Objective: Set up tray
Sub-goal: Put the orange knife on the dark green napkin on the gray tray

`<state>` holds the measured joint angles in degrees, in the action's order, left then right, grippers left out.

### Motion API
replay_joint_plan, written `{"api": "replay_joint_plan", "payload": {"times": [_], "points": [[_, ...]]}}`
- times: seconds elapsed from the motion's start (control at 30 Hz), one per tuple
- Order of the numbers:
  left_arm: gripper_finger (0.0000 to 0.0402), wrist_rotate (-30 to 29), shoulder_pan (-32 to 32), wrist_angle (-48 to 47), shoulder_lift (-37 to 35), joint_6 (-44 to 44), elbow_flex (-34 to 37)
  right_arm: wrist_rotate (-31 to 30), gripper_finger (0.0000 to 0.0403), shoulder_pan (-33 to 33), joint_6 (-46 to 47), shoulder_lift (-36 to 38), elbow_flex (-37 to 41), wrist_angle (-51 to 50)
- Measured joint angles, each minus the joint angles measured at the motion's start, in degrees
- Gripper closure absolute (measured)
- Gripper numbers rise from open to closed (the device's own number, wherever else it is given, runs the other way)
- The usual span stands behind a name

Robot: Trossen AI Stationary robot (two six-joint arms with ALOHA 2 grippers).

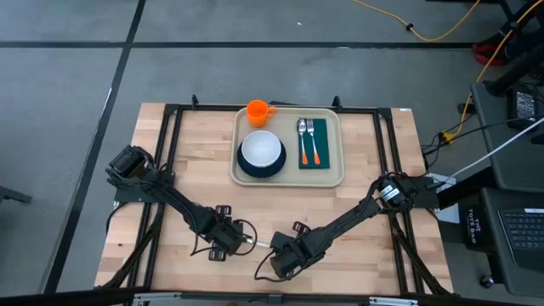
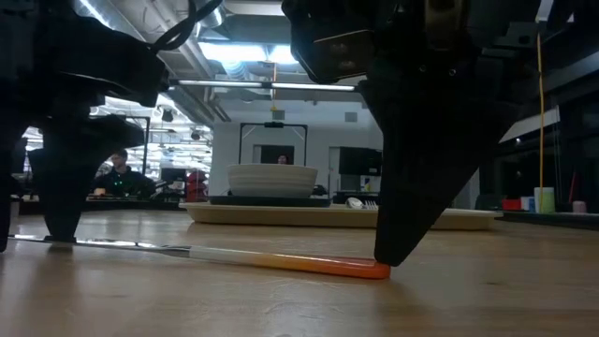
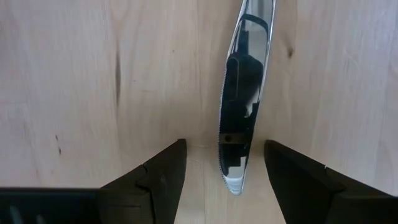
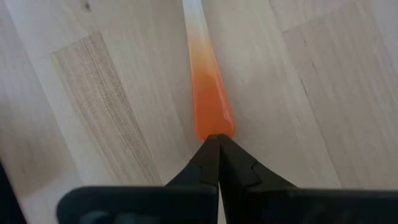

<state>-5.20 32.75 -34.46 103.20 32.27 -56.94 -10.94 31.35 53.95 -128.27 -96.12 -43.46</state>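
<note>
With plate, bowl, cup, fork, spoon on tray (image 1: 289, 174), only knife (image 2: 281, 260) left; left gripper (image 3: 224, 180) wide astride blade, right gripper (image 4: 217, 152) shut at handle.

Robotics lab or open-plan workspace. Wooden bench (image 1: 195, 161) on grey concrete floor (image 1: 68, 76), yellow cable (image 1: 442, 30), laptop (image 1: 520, 238) beside it. Ceiling strip lights (image 2: 239, 51) and seated person (image 2: 119, 173) beyond.

one tray (image 1: 289, 180), one cup (image 1: 258, 111), one bowl (image 1: 261, 150), one napkin (image 1: 323, 153), one knife (image 2: 234, 256)
</note>
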Motion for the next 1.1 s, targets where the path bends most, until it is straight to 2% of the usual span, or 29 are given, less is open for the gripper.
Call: {"api": "replay_joint_plan", "payload": {"times": [0.27,0.6,0.8,1.1], "points": [[0.0198,-0.97,0.07,0.17,0.13,-0.04,0.11,0.11,0.0402,0.0,0.0,0.0,0.0,-0.02],[0.0285,-1.18,0.09,0.7,0.2,-1.43,0.19,0.15,0.0402,0.0,-0.17,0.0,0.0,-0.02],[0.0323,-0.89,0.09,0.92,0.2,-1.65,0.21,0.33,0.0402,0.0,-0.2,0.0,0.0,-0.02],[0.0334,-0.98,0.22,1.97,0.2,-3.06,0.32,0.45,0.0402,0.0,-0.2,0.0,-0.02,-0.02]]}}
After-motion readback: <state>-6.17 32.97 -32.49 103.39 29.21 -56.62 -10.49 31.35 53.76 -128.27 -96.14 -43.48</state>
